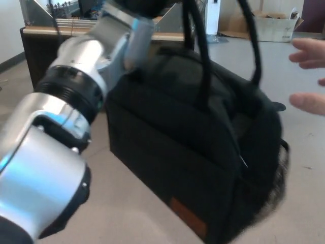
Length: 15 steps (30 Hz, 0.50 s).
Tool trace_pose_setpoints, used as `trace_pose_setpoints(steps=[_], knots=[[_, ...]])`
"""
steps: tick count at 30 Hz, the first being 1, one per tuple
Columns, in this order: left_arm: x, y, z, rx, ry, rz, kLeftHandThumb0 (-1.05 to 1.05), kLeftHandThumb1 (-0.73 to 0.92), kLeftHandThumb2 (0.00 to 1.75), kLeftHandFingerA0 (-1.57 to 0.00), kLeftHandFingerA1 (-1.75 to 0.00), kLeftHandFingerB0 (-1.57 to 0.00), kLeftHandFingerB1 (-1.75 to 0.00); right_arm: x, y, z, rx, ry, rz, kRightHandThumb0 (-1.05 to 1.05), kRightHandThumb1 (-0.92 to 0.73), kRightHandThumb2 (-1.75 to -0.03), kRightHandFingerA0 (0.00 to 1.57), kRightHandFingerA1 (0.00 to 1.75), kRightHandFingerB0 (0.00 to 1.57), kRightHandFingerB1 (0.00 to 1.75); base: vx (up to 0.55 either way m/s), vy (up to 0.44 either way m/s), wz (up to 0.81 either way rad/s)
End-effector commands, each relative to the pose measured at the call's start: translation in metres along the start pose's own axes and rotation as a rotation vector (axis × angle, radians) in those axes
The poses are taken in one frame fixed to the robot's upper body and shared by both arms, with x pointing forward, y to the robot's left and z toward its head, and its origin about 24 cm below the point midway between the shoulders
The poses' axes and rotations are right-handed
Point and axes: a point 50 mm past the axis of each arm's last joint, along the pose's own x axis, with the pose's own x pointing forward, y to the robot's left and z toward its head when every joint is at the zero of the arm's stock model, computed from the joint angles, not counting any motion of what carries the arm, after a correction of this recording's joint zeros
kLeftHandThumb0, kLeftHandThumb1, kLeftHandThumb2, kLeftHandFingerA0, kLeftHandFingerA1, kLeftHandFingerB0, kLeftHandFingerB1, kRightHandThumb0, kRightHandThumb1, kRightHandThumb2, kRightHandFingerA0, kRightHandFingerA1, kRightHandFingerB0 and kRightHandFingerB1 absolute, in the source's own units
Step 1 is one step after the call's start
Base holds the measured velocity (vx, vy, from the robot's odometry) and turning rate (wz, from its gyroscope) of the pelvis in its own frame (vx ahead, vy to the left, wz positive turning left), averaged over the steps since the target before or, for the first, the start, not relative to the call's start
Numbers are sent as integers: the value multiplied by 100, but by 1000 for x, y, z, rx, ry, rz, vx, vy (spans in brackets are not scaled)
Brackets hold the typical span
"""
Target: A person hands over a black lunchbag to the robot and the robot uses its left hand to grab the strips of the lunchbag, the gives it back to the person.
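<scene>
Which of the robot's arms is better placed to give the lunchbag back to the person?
Left: the lunchbag hangs by its straps from the left arm, near the person's hand. The right arm isn't visible.

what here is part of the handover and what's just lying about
Part of the job: black lunchbag; its straps; left hand holding them; person's hand reaching in.

Lying about: desk; cardboard box; floor.
</scene>
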Motion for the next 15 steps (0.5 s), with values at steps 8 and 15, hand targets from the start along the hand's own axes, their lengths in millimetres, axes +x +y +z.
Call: trace_pose_setpoints(steps=[8,15], knots=[[1,-25,48,-50,-82,-20,-33,41,86,-120,-133,-92,-99,0,1,-1,2,16,23,-77,-83,-65,41,41,38,36,0,0,0],[-17,-44,72,-81,-118,-67,-30,41,86,-123,-133,-91,-98,0,0,-2,11,19,28,-78,-68,-108,39,56,22,45,0,0,0]])
